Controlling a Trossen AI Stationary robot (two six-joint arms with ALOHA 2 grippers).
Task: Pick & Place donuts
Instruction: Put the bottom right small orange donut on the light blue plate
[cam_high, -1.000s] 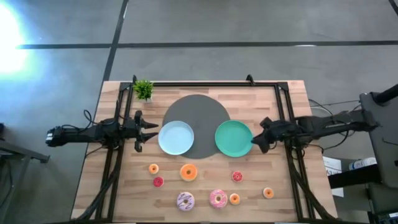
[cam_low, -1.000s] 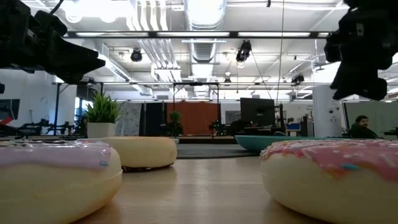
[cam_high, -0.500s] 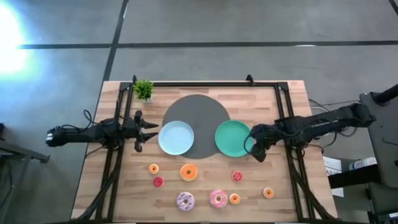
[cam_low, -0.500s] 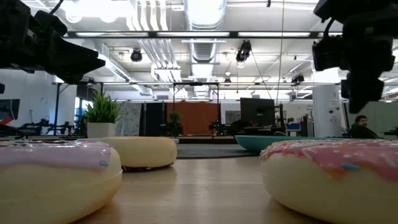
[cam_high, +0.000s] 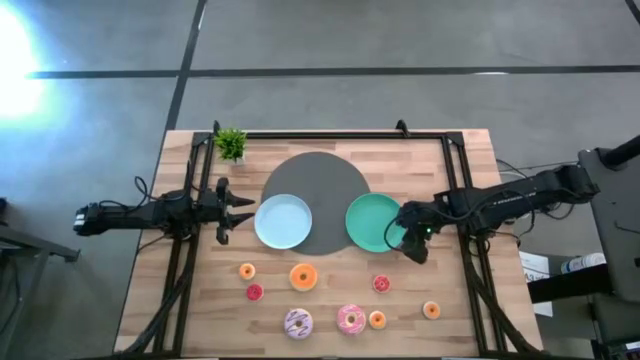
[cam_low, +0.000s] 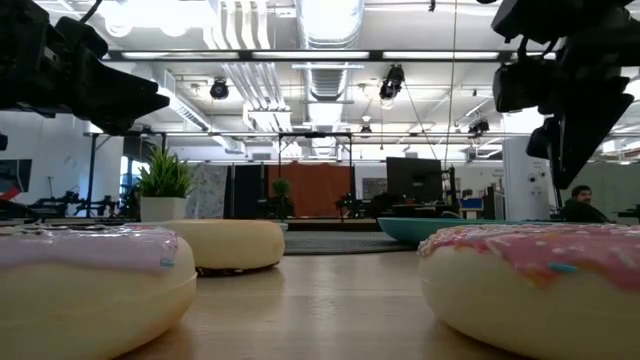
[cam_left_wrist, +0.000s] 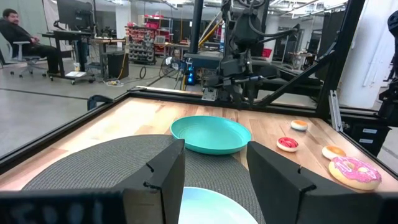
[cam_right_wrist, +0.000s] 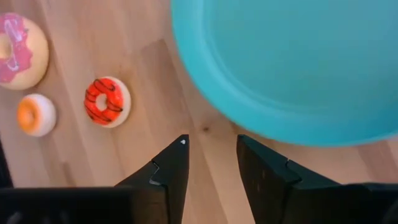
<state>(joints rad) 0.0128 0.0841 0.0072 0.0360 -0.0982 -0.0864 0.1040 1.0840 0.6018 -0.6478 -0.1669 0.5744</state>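
Observation:
Eight toy donuts lie on the near half of the table: a large orange one (cam_high: 303, 277), a white-purple one (cam_high: 298, 323), a pink one (cam_high: 351, 319), a small red one (cam_high: 381, 283) and other tiny ones. My right gripper (cam_high: 411, 242) hovers open, tipped downward, over bare wood by the green plate's (cam_high: 375, 222) near right edge. In the right wrist view the open right gripper (cam_right_wrist: 211, 163) points at wood between the plate (cam_right_wrist: 292, 62) and the red donut (cam_right_wrist: 107, 101). My left gripper (cam_high: 240, 210) waits open beside the light blue plate (cam_high: 283, 221).
A big grey disc (cam_high: 315, 180) lies under both plates at the table's middle. A small potted plant (cam_high: 231, 144) stands at the far left corner. A black frame (cam_high: 330, 134) runs along the table's far and side edges. Bare wood shows between the plates and the donuts.
My right gripper has moved from the green plate's right side toward the table's near edge and a little leftward, sinking and tipping its fingers downward. The donuts and plates have stayed put.

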